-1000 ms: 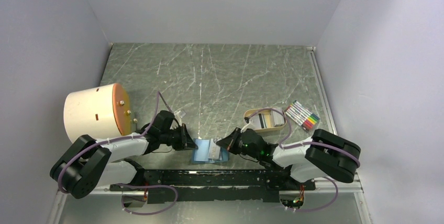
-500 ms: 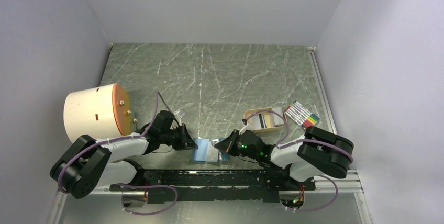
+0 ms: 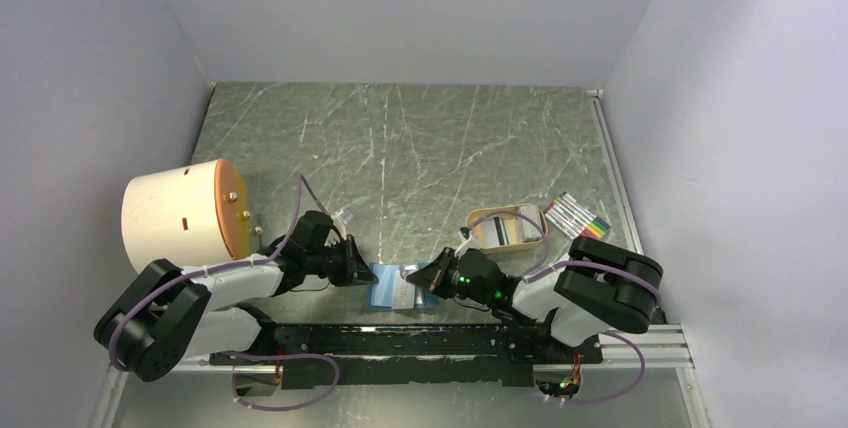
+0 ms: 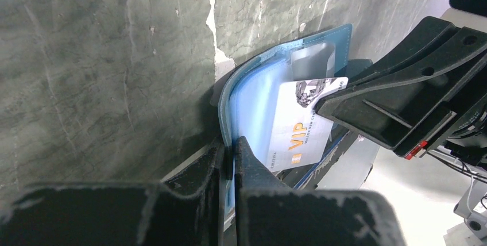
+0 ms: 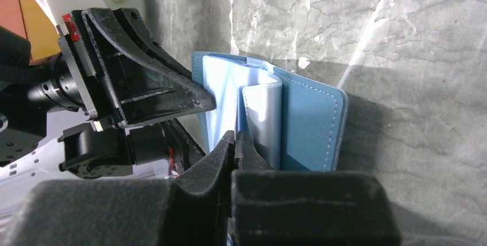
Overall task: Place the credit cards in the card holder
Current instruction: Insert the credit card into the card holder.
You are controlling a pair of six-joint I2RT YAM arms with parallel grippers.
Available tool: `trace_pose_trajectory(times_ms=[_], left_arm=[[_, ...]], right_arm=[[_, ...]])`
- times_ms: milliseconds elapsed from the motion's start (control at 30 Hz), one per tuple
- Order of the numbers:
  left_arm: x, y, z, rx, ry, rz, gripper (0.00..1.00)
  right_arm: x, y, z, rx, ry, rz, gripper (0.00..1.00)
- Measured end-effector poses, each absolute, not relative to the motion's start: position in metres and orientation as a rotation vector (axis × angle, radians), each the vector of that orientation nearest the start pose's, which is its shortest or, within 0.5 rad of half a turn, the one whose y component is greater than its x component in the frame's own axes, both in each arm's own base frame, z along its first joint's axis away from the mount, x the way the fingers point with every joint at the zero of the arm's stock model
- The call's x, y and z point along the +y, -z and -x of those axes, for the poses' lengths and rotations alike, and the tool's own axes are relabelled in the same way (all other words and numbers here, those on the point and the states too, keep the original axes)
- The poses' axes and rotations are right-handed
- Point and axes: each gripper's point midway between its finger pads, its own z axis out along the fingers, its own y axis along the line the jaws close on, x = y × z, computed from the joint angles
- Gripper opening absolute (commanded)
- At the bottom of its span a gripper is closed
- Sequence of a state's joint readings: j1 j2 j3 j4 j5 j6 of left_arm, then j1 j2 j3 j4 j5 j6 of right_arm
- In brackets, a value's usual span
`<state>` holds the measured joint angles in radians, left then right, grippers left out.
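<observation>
The teal-blue card holder (image 3: 390,288) lies open on the table near the front edge, between my two grippers. My left gripper (image 3: 366,272) is shut on the edge of its left cover (image 4: 230,114), holding that flap up. A white credit card (image 4: 300,134) printed "VIP" lies partly inside the holder. My right gripper (image 5: 236,137) is shut on the card's right edge, at the inner pocket (image 5: 261,114). In the left wrist view, one of its fingers (image 4: 396,99) overlaps the card's corner. More credit cards (image 3: 512,232) sit in the tan tray.
The tan oval tray (image 3: 478,216) stands behind the right arm, with a pack of coloured markers (image 3: 578,216) to its right. A large white and orange cylinder (image 3: 185,213) lies at the left. The black rail (image 3: 400,340) carrying the arm bases runs just in front of the holder.
The right arm has shifted a little to the left, its elbow drawing in, with the gripper pressing closer to the card holder. The left arm has stayed still.
</observation>
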<state>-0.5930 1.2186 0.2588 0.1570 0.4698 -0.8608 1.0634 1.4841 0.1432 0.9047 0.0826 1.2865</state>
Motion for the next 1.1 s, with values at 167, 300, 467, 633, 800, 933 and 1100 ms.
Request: trace_pose_trajectory(times_ms=[167,300,467,633,800,933,1100], left_arm=[[-0.228,-0.021,-0.147,2.63,1.17,0.1,0.09],[-0.229,-0.021,-0.148,2.628,1.17,0.099,0.09],[-0.228,-0.02,-0.148,2.626,1.167,0.089,0.09],[-0.228,-0.019,-0.148,2.629,1.162,0.089,0.09],[-0.228,-0.019,-0.148,2.628,1.159,0.083,0.09],[-0.227,-0.018,-0.148,2.627,1.153,0.085,0.09],[-0.227,-0.018,-0.149,2.626,1.152,0.087,0.09]], right_arm=[[0.307,-0.039,-0.142,2.257,-1.343,-0.312,0.0],[0.307,-0.042,-0.142,2.235,-1.362,-0.306,0.0],[0.306,-0.044,-0.142,2.217,-1.382,-0.304,0.0],[0.307,-0.044,-0.143,2.205,-1.397,-0.308,0.0],[0.303,-0.043,-0.145,2.199,-1.394,-0.327,0.0],[0.3,-0.049,-0.149,2.179,-1.389,-0.344,0.0],[0.302,-0.049,-0.151,2.183,-1.383,-0.347,0.0]])
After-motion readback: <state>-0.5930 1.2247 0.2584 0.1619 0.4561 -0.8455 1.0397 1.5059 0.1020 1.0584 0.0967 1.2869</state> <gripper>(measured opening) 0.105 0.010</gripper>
